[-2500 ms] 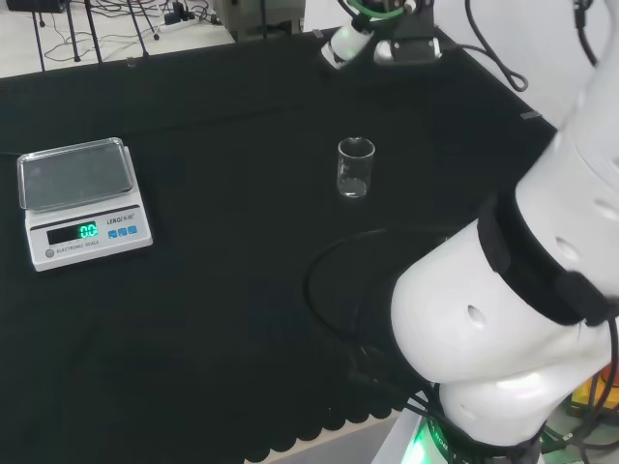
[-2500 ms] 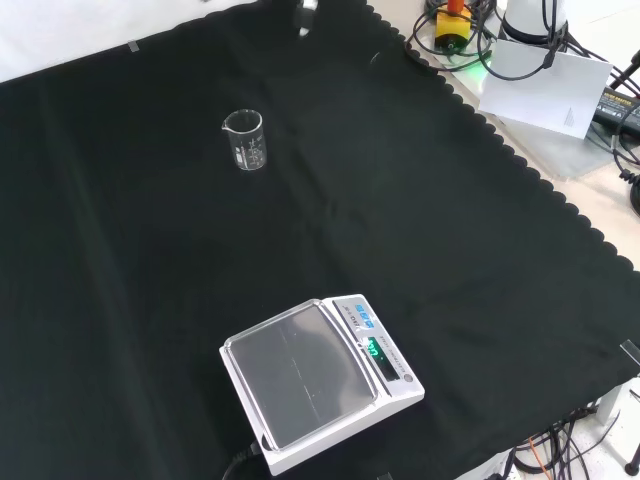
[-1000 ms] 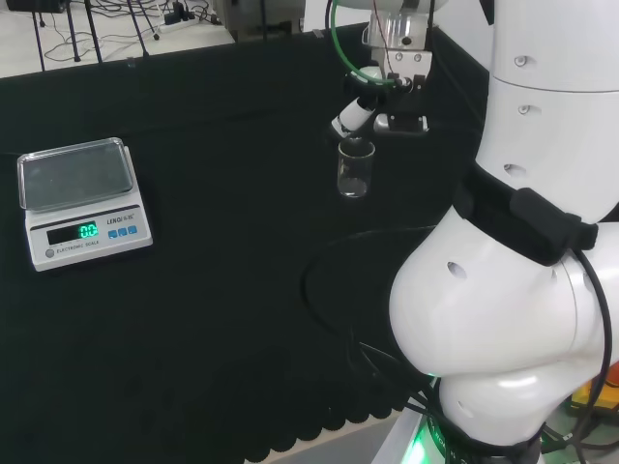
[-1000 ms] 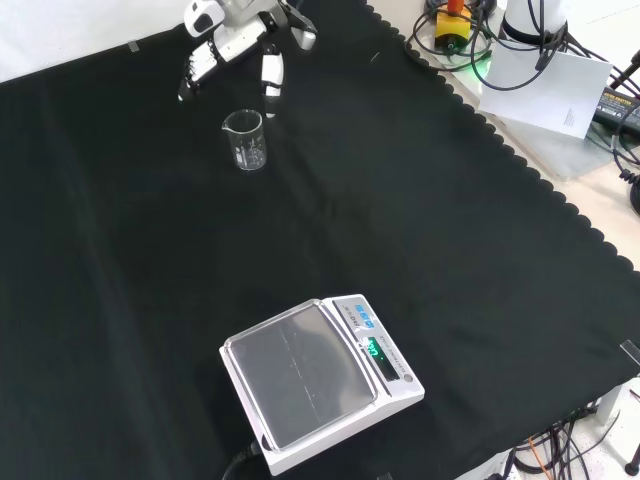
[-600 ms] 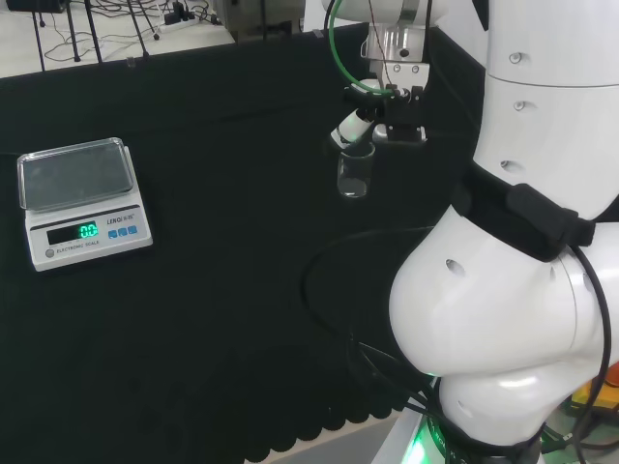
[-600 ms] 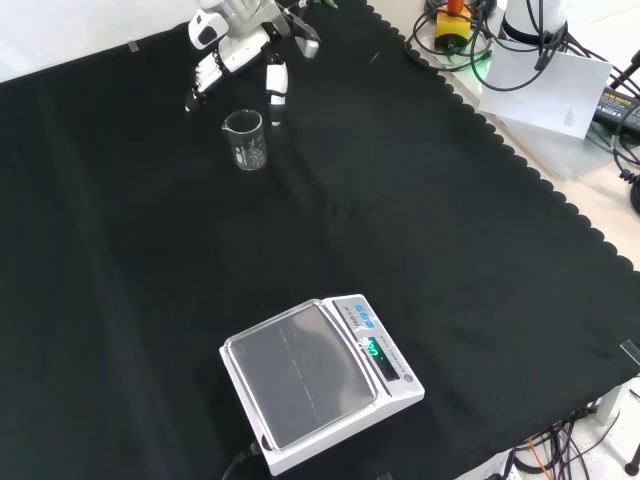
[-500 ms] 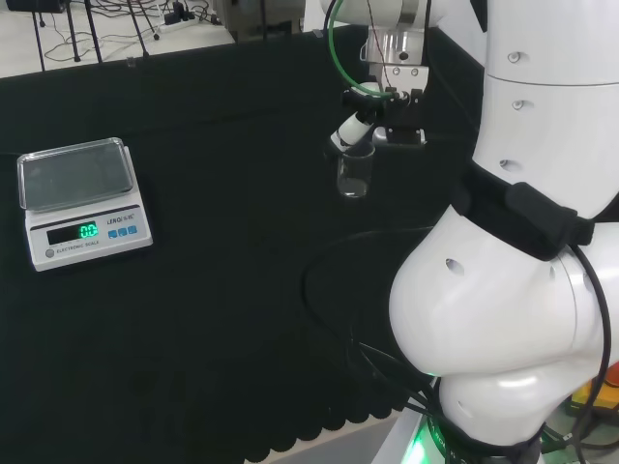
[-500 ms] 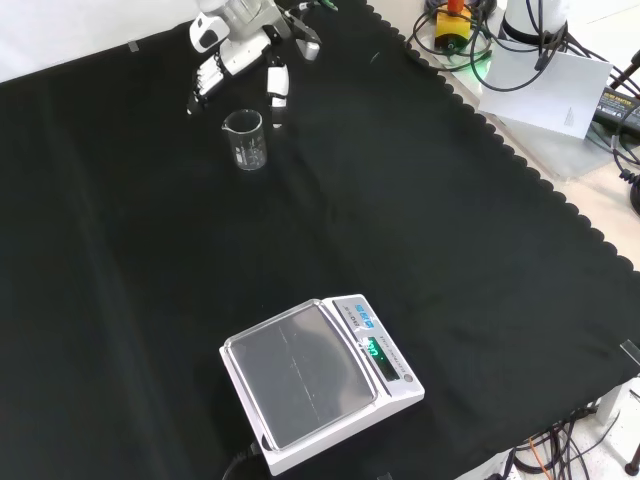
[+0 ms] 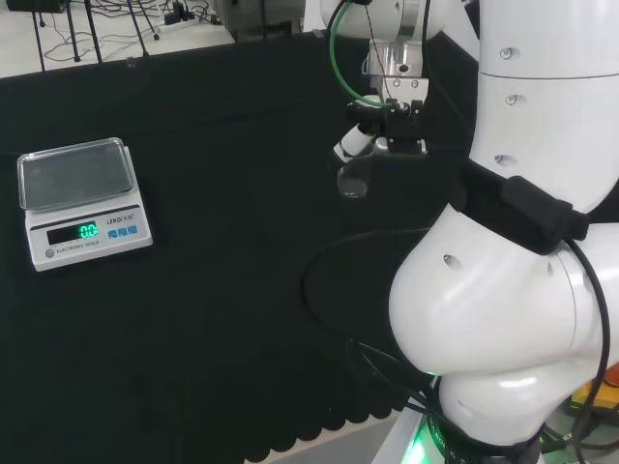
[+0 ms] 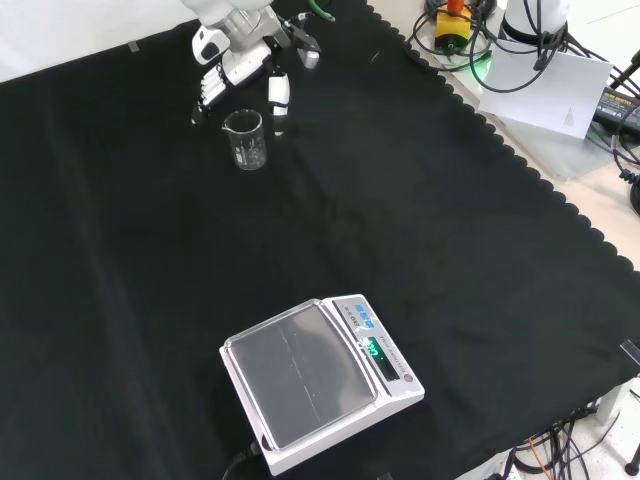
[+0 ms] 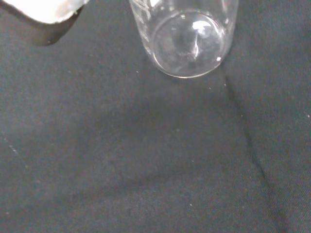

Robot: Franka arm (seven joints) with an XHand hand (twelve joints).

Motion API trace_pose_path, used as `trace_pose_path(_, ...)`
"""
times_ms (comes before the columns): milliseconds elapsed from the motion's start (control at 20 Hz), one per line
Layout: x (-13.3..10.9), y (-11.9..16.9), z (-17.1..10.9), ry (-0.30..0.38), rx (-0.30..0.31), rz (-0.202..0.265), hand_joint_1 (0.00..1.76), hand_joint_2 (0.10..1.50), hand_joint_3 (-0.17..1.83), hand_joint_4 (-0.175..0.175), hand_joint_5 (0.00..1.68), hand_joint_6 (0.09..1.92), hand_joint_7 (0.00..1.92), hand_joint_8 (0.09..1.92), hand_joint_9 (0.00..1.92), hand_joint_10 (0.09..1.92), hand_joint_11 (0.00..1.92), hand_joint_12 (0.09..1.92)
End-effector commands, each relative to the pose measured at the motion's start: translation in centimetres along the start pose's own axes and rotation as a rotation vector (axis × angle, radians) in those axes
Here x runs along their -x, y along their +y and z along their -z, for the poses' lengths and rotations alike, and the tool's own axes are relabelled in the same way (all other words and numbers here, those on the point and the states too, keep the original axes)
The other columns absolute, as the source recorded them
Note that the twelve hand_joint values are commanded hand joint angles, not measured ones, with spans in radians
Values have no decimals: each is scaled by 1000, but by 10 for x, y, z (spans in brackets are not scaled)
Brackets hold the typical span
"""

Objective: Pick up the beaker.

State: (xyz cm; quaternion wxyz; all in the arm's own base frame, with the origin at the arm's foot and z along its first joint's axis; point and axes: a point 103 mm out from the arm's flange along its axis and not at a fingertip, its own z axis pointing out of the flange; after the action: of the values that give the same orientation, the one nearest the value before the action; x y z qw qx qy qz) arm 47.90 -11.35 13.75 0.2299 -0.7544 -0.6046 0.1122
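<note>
a small clear glass beaker [image 10: 247, 139] stands upright on the black cloth, toward the upper left in the front view; it has a pouring lip at its rim, faint markings on its side and looks empty, its round base [image 11: 188, 44] resting flat on the cloth

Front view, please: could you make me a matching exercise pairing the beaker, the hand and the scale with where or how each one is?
Things:
1. beaker
2. hand
3. scale

States:
A. near the bottom of the front view, green display lit
B. upright on the black cloth, clear and empty
C. above the glass with fingers spread to either side, not touching it

Pairs: 1-B, 2-C, 3-A
</note>
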Motion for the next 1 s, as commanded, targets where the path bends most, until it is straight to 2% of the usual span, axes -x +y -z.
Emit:
trace_pose_path(50,6,11,-14,2,-15,-7,695,696,275,53,0,87,0,364,32,867,0,1172)
trace_pose_path(300,3,21,-27,6,8,7,707,700,274,54,0,87,0,361,33,867,0,1170)
trace_pose_path(450,0,22,-33,25,90,21,733,707,271,56,0,87,0,406,46,869,0,1176)
trace_pose_path(600,-4,21,-36,25,136,23,784,717,283,57,0,87,0,521,96,872,0,1276)
trace_pose_path(700,-6,20,-35,21,157,20,857,706,370,50,38,87,17,643,174,880,0,1418)
trace_pose_path(800,-8,21,-35,15,164,20,937,672,516,38,146,87,82,741,298,874,86,1506)
trace_pose_path(1000,-11,23,-34,14,180,23,1047,628,725,19,337,87,247,841,524,856,381,1434)
